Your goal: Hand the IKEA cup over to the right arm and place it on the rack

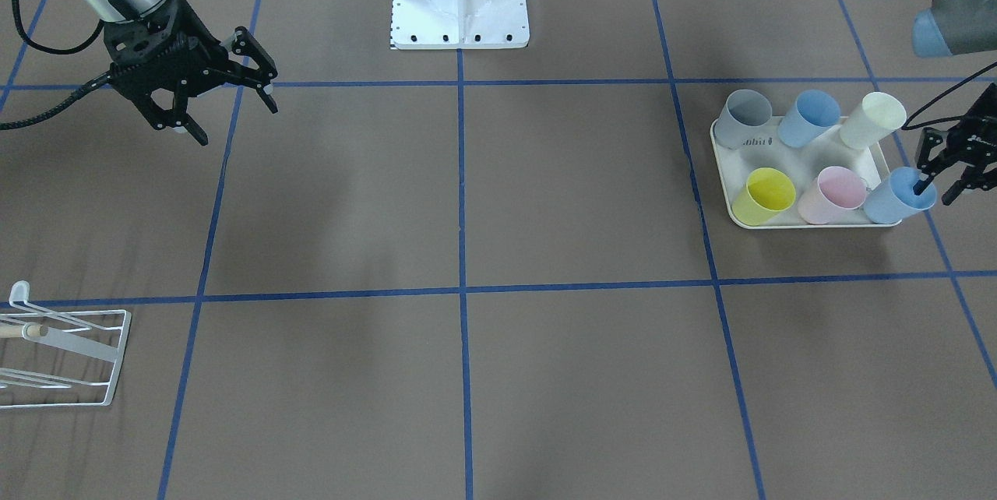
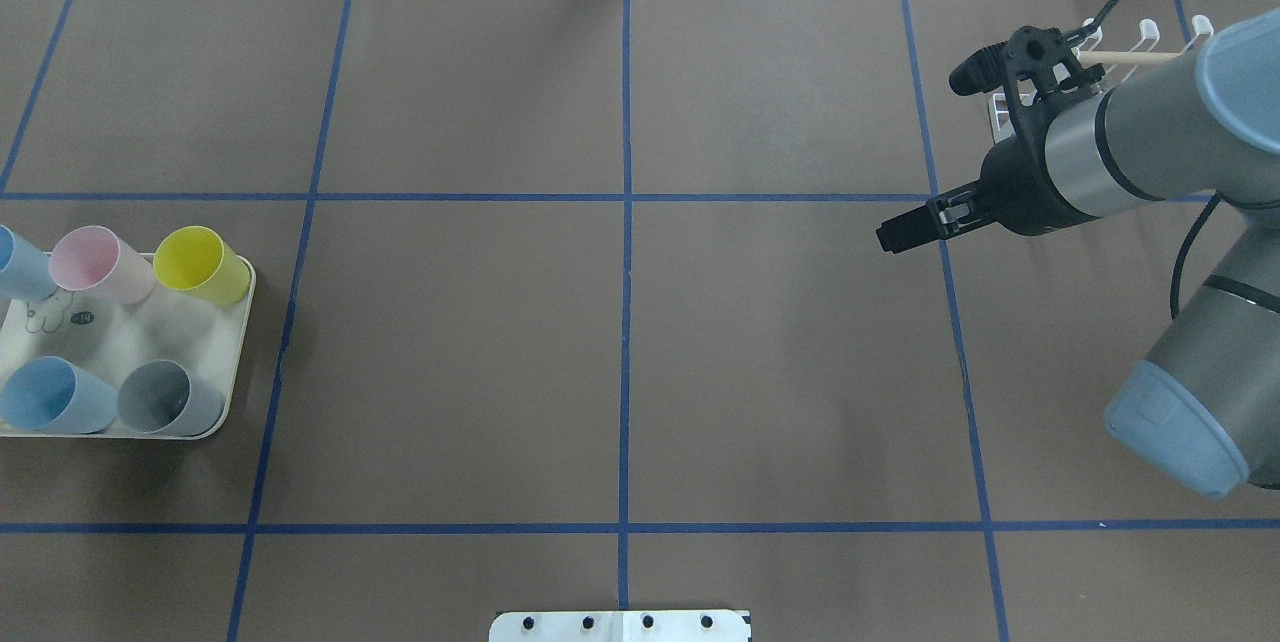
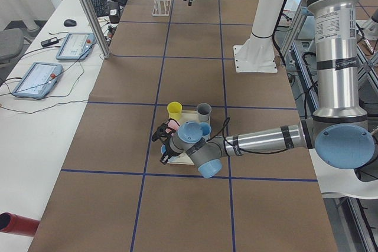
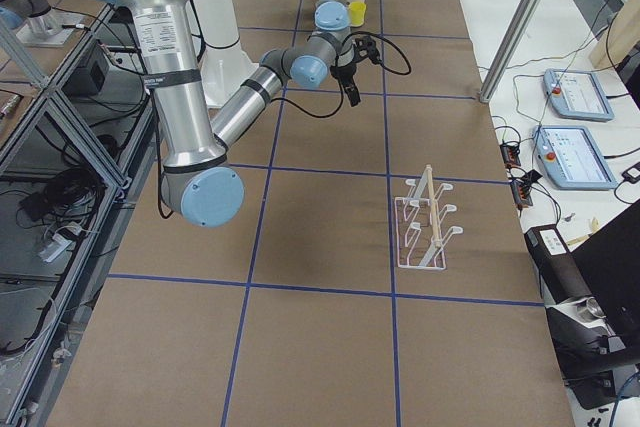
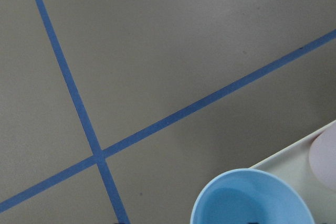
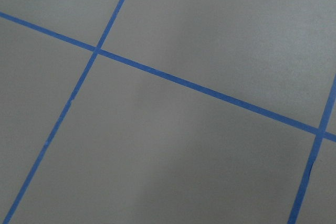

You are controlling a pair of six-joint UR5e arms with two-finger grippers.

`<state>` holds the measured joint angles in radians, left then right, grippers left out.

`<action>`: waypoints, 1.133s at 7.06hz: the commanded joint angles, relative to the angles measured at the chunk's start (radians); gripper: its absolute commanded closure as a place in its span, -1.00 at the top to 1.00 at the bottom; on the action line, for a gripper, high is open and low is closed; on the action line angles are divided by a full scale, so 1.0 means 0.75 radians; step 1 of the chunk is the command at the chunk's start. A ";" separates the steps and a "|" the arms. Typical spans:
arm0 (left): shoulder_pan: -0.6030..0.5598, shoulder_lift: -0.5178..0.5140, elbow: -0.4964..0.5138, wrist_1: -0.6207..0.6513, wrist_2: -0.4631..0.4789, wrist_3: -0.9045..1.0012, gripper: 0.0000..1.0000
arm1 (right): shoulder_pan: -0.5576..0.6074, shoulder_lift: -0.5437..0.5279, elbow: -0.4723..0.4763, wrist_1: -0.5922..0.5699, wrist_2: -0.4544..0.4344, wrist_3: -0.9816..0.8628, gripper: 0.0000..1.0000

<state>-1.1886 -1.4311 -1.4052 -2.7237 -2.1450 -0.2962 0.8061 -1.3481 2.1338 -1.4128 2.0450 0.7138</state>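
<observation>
Exterior front-facing view: the left gripper (image 1: 938, 190) is seen with jaws spread astride the wall of the blue IKEA cup (image 1: 896, 202), one finger inside its mouth, at the corner of the cream tray (image 1: 779, 225). The right gripper (image 1: 234, 118) is held empty, jaws spread, well apart over the counter (image 1: 545, 196), where the wire rack (image 1: 109, 364) is set upright. Were the thin wall pinched off-centre, the cup could be tipped against the pink cup (image 1: 832, 196) just beside it, or dropped at the hand-over.
</observation>
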 commanded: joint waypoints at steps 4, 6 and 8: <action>0.006 -0.010 0.000 -0.005 -0.016 0.008 -1.00 | -0.001 0.000 0.000 0.004 -0.004 -0.001 0.99; 0.004 -0.049 0.002 -0.007 -0.162 0.012 -1.00 | -0.003 0.008 0.000 0.008 -0.006 -0.001 0.99; -0.185 -0.100 -0.024 0.003 -0.202 0.014 -1.00 | -0.027 0.026 0.006 0.075 -0.116 -0.009 0.99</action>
<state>-1.2489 -1.4830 -1.4142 -2.7249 -2.2740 -0.2860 0.7987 -1.3380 2.1382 -1.3900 2.0094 0.7118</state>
